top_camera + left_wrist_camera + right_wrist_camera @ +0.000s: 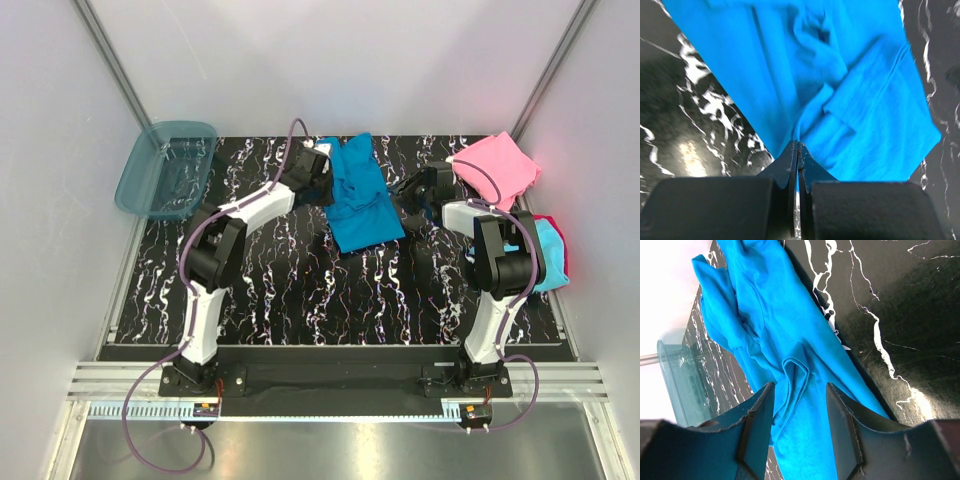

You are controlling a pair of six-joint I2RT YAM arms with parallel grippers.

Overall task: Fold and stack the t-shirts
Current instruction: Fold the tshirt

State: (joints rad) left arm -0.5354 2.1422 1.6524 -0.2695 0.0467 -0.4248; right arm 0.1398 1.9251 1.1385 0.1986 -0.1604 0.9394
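The big shirt (360, 200) was bright blue all over, with no pattern. The table (300, 290) was black with white wiggly lines, like marble. One folded shirt (497, 168) was pink, a second shirt (550, 265) was light blue and a third shirt (563, 240) was red. The tub (165, 168) was see-through blue-green. The left arm (205, 320) and the right arm (487, 325) were white and black, with purple cables (125, 425).

Marbled table (300, 290) carries teal shirt (362, 200), pink shirt (500, 165), tub (165, 170), seemingly stacked shirts (553, 262).
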